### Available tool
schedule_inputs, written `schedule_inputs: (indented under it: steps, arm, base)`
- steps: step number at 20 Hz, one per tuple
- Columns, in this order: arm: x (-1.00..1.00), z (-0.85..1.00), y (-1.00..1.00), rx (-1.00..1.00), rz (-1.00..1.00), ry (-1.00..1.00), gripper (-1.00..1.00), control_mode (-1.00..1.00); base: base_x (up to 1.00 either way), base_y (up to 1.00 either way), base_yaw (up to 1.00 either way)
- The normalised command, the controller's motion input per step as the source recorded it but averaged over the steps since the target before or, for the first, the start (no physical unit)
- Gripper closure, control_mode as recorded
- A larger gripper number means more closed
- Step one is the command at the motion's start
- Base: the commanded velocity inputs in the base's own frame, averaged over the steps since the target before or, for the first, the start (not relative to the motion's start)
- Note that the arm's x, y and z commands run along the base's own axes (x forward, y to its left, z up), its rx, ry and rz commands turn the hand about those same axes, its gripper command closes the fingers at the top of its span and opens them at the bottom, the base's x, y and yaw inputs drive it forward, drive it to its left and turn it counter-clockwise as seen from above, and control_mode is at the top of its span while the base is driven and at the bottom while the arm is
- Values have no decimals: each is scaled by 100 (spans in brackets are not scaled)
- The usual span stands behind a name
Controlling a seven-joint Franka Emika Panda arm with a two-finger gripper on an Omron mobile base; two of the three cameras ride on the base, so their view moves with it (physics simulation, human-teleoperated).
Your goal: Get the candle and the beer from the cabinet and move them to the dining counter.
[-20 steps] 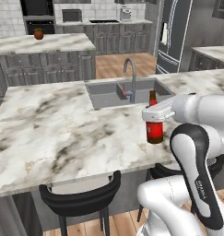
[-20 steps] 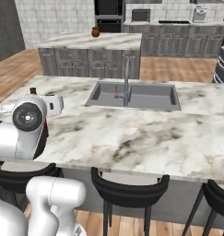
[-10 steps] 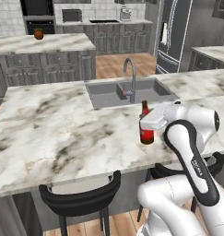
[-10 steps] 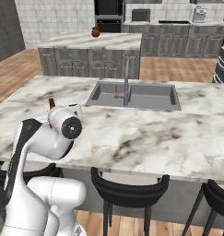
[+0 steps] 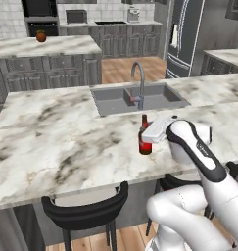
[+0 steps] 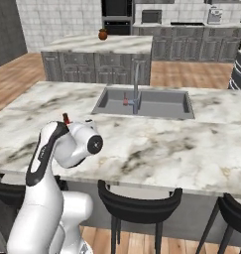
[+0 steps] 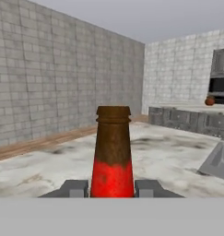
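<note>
The beer (image 5: 145, 142), a dark brown bottle with a red label, stands upright at the dining counter (image 5: 66, 137), just in front of the sink. My gripper (image 5: 151, 134) is shut on it from the right side. In the right base view only the bottle's top (image 6: 66, 118) peeks out behind my arm, above the marble (image 6: 166, 144). In the hand view the neck and red label (image 7: 112, 156) rise between my fingers (image 7: 76, 188). Whether its base touches the marble I cannot tell. The candle and the cabinet are out of view.
The steel sink (image 5: 140, 98) with its tap (image 5: 138, 81) lies just behind the bottle. Black stools (image 5: 86, 211) stand along the counter's near edge. A second island (image 5: 47, 46) carrying a small brown round thing (image 5: 40, 36) stands farther back, and a fridge (image 5: 186, 34) at the right.
My gripper has carried the beer leftward in the left base view, from the counter's right part to a spot in front of the sink, and a little lower.
</note>
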Motion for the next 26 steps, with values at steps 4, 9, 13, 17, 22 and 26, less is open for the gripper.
schedule_inputs:
  steps: [4, 9, 13, 17, 22, 26]
  arm:
    - [63, -39, 0, 6, 10, 0, 100, -100]
    - [59, -40, 0, 5, 9, 0, 100, -100]
    - [48, -42, 0, 0, 7, 0, 100, -100]
    - [37, -45, 0, 0, 6, 0, 100, -100]
    - [31, -35, 0, 0, 3, 0, 100, -100]
    - [28, -24, 1, 0, 1, 0, 100, -100]
  base:
    - [0, 0, 0]
    - [0, 0, 0]
    - [0, 0, 0]
    - [0, 0, 0]
    - [0, 0, 0]
    - [0, 0, 0]
